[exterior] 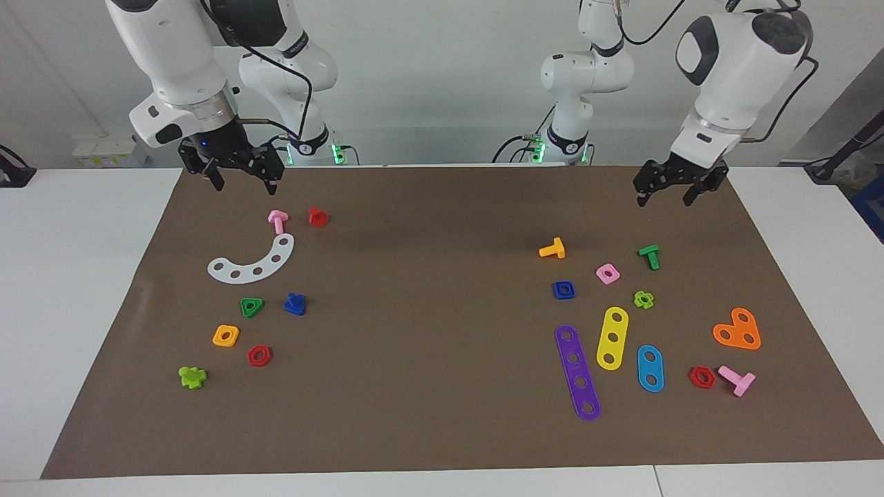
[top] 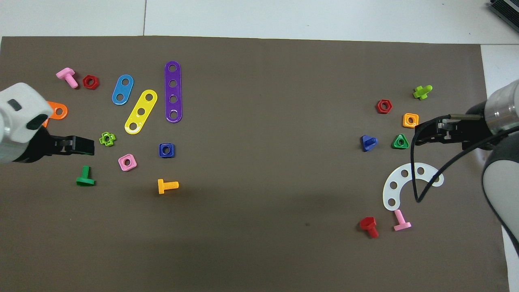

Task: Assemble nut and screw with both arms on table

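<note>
The blue square nut [exterior: 563,290] [top: 166,150] lies flat on the brown mat [exterior: 428,359] of the table, toward the left arm's end. The dark-blue screw [exterior: 295,304] [top: 368,142] rests on the mat toward the right arm's end, beside a green triangular nut [exterior: 251,306]. My left gripper [exterior: 664,200] [top: 90,145] hangs open and empty over the mat, by the green bolt [exterior: 649,256], apart from the nut. My right gripper [exterior: 244,186] [top: 419,137] hangs open and empty over the mat, by the green triangular nut.
Around the nut lie a pink square nut [exterior: 608,273], a yellow-orange bolt [exterior: 552,249], a light-green cross nut [exterior: 644,299] and purple [exterior: 577,373], yellow and blue hole strips. Near the screw lie a white curved strip [exterior: 252,262], an orange square nut [exterior: 226,335] and a red hex nut [exterior: 259,355].
</note>
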`<state>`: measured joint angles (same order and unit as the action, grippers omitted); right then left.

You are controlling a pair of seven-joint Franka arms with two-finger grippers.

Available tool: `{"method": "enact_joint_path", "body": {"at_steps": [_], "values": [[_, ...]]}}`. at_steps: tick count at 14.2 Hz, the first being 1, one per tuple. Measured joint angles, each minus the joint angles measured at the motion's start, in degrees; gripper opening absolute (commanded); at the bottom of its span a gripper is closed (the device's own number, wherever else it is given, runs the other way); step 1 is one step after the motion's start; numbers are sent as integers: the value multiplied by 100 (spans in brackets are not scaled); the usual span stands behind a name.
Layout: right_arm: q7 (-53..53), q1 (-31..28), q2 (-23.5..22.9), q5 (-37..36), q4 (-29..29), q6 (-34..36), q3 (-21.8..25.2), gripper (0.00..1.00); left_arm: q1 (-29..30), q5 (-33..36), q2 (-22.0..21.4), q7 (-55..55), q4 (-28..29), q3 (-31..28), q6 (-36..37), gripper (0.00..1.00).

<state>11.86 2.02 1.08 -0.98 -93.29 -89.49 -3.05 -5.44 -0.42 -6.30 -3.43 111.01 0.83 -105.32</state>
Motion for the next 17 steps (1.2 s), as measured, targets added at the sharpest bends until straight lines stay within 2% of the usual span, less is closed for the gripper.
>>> {"method": "enact_joint_path", "body": {"at_steps": [2,5,9,12,17], "values": [[0,-14,17,0,-197,-265,1,100,-447,-1,380,-521,164,22,-639,96],[-11,-47,63,0,-584,-693,11,100,-923,-1,1172,-947,463,38,-1986,94],[-292,-86,25,0,-1037,-1267,11,100,-1161,-1,1960,-963,637,37,-2671,90],[-416,-87,-185,0,-1245,-1771,10,100,-1168,4,2158,-862,635,25,-2734,89],[-686,-85,-963,0,-1323,-2670,-4,99,-1168,4,2158,-704,629,12,-2673,89]]}}
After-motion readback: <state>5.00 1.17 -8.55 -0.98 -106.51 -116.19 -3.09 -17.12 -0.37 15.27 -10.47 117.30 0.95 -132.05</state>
